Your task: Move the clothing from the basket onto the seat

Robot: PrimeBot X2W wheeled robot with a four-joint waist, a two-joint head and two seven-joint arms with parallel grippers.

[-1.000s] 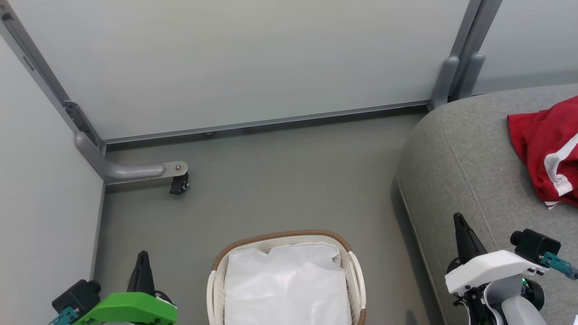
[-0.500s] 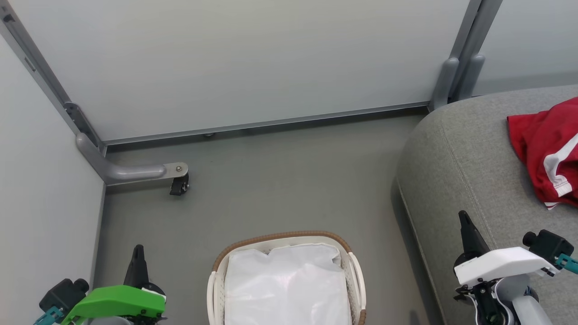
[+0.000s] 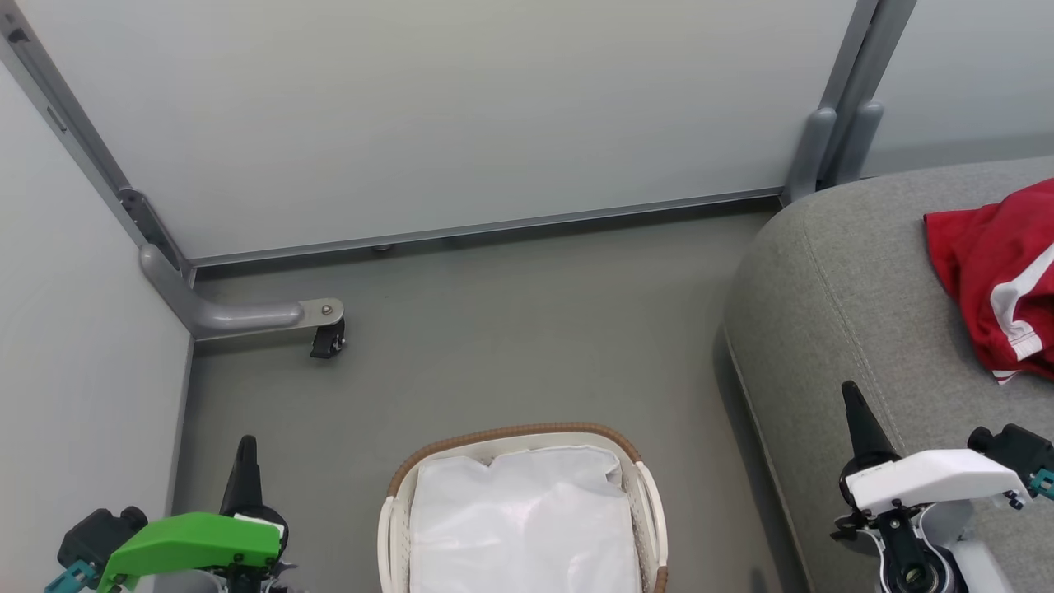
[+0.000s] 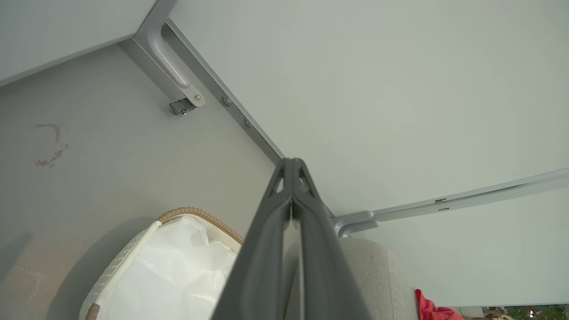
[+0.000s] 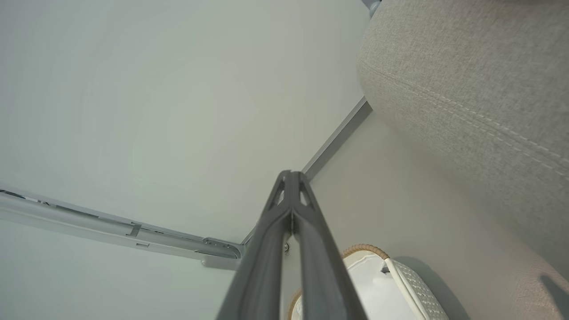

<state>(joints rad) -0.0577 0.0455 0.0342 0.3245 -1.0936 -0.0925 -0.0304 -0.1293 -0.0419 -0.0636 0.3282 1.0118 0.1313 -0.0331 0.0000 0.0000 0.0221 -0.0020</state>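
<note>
The red clothing (image 3: 1000,280) with white stripes lies on the grey seat (image 3: 856,305) at the right edge; a red scrap of the clothing (image 4: 429,309) shows past the seat (image 4: 373,275) in the left wrist view. The white basket (image 3: 395,527) with its brown woven rim stands on the floor at bottom centre, holding only a white liner (image 3: 523,527). My left gripper (image 3: 245,449) is shut and empty, left of the basket. My right gripper (image 3: 851,397) is shut and empty over the seat's front edge. Both wrist views show the fingers (image 4: 291,186) (image 5: 291,191) pressed together.
Pale partition panels close off the back and left, with a grey frame foot and black caster (image 3: 327,338) on the floor at left. A grey post (image 3: 832,140) stands behind the seat's corner. Grey floor lies between basket, panels and seat.
Both grippers have moved only slightly, the left to the left and the right to the right. The clothing, basket and seat have not moved.
</note>
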